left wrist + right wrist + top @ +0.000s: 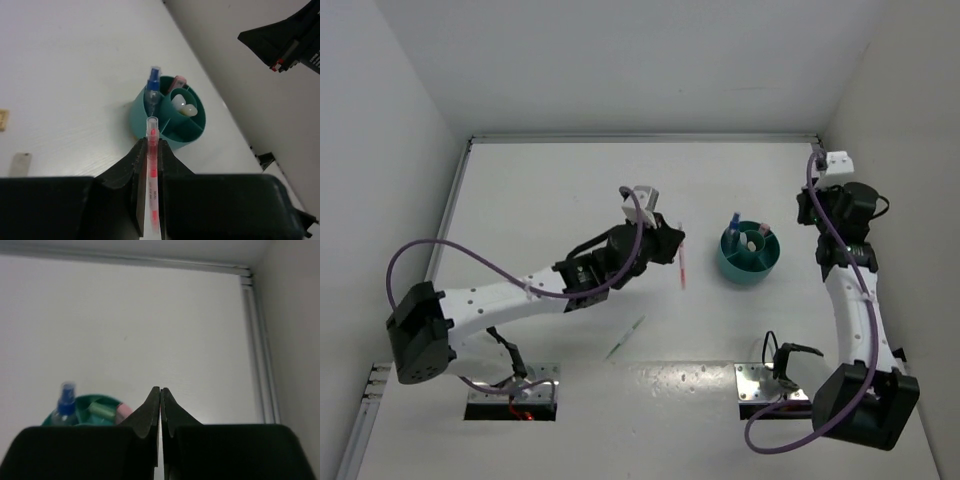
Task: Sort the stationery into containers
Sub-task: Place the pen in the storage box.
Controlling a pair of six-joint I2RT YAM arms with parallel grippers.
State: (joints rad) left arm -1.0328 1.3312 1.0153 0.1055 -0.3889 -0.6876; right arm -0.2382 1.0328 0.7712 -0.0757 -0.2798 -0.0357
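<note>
Now the left gripper [150,151] pinches a pink pen [151,131], its tip near the cup [136,116]. The right gripper [160,396] is closed tight on nothing.

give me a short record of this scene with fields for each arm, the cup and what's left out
container: round teal plastic cup with inner dividers
in cup: blue-capped clear bottle, pink marker, two small pale pieces
left jaws: shut on thin pink plastic pen, short of the cup
right jaws: shut, empty, right of the cup
left out: thin green pen on the white table
</note>
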